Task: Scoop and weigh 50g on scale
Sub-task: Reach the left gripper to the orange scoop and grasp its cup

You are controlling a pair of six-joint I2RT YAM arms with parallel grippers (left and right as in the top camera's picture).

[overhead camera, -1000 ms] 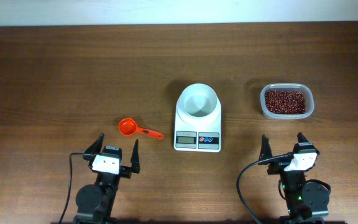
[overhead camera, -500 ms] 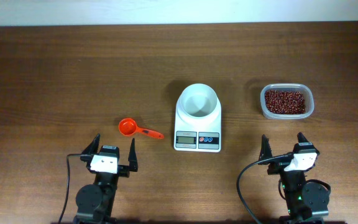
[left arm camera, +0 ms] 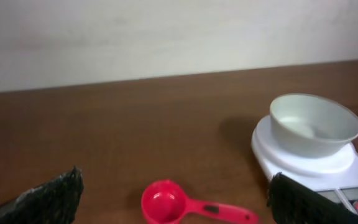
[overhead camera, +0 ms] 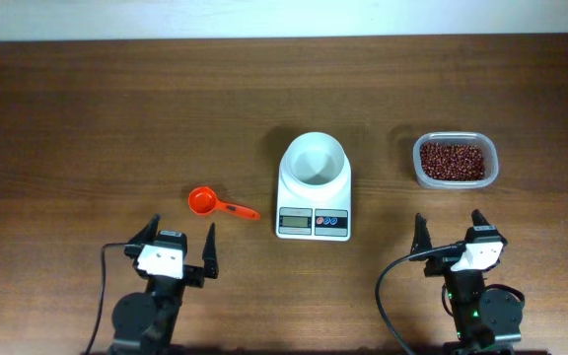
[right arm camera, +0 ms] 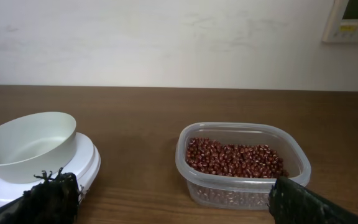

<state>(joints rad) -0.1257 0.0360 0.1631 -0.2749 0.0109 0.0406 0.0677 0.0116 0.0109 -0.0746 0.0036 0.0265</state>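
The scale [overhead camera: 314,200] sits at the middle of the brown wooden surface [overhead camera: 87,118]. Its round white bowl [overhead camera: 314,158] is on the far part, and its grey display [overhead camera: 295,221] and three small round buttons [overhead camera: 331,221] are on the near edge. The bowl looks empty. The display is too small to read, and no brand name can be made out on the scale body.

The dark red-brown beans [overhead camera: 452,160] lie in a clear plastic tub [overhead camera: 493,176] to the right of the scale, apart from it. An orange scoop [overhead camera: 220,205] lies to the left of the scale, with its cup on the left and its handle pointing right toward the scale.

The left end effector [overhead camera: 183,229] hangs at the near edge, just near of the scoop, its fingers spread wide and holding nothing. The right end effector [overhead camera: 448,219] is near of the tub, also spread wide and empty.

In the right wrist view a small panel [right arm camera: 355,18] hangs on the far wall, its markings illegible.
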